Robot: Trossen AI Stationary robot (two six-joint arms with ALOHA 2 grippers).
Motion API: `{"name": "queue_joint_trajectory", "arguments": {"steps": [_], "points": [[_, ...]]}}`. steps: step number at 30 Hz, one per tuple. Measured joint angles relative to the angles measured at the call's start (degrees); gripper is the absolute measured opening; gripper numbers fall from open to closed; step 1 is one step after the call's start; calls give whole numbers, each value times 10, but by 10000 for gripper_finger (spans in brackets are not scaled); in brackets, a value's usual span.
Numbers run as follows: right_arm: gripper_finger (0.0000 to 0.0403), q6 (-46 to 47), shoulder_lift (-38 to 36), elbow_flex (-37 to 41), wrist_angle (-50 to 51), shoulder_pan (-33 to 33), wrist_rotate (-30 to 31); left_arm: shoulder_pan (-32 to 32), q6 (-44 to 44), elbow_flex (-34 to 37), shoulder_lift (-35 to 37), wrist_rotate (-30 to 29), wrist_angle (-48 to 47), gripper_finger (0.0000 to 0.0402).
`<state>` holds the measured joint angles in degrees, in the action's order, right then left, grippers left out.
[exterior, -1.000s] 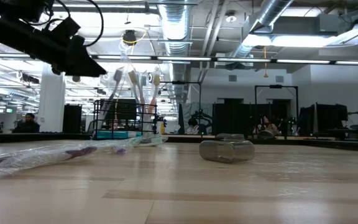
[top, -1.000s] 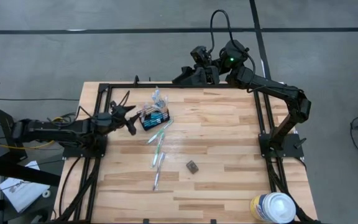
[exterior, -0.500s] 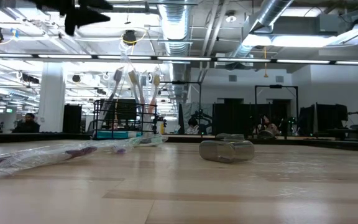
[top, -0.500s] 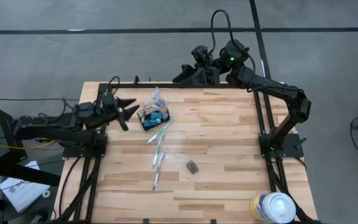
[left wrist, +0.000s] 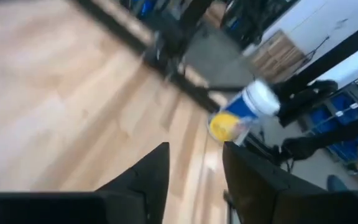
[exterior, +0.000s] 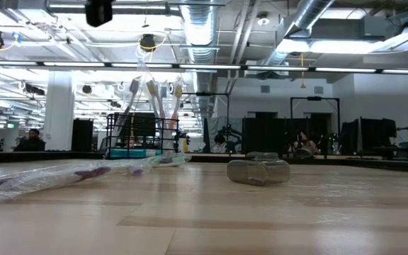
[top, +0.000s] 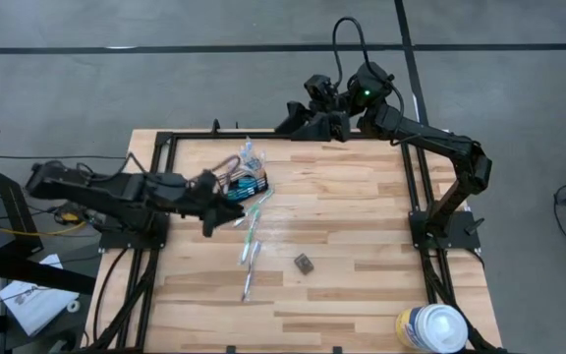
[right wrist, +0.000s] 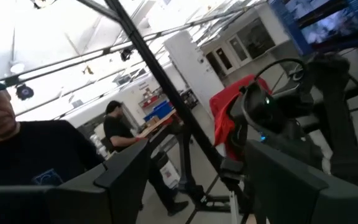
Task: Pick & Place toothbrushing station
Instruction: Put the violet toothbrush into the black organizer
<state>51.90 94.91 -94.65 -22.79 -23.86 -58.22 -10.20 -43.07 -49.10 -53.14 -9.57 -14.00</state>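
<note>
The black wire-mesh caddy [top: 245, 185] stands on its base at the table's far left, with toothbrushes upright in it; it also shows in the low view [exterior: 142, 136]. Several wrapped toothbrushes [top: 252, 239] lie flat on the table in front of it, one of them close in the low view [exterior: 48, 177]. My left gripper [top: 219, 206] hovers high over the table just left of and nearer than the caddy, open and empty [left wrist: 194, 177]. My right gripper [top: 290, 123] waits past the table's far edge, open and empty [right wrist: 194, 180].
A small dark grey block [top: 304, 263] lies right of the loose brushes, near the table's middle. A large white round canister [top: 430, 328] stands at the near right corner and shows in the left wrist view [left wrist: 241, 115]. Black frame rails run along the table's edges. People show beyond the table.
My left gripper has risen, out of the top of the low view, and has gone toward the table's right and near edges, ending beside the caddy's near left corner. It has stayed open. The caddy and the brushes have not moved.
</note>
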Motion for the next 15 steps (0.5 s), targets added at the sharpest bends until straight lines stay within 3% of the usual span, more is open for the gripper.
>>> {"name": "queue_joint_trajectory", "arguments": {"steps": [5,15], "points": [[256,0,0,0,0,0,-54,-29,-95,0,-64,1,-49,167],[256,-12,0,0,0,1,-125,-70,-313,0,-200,1,-39,159]]}}
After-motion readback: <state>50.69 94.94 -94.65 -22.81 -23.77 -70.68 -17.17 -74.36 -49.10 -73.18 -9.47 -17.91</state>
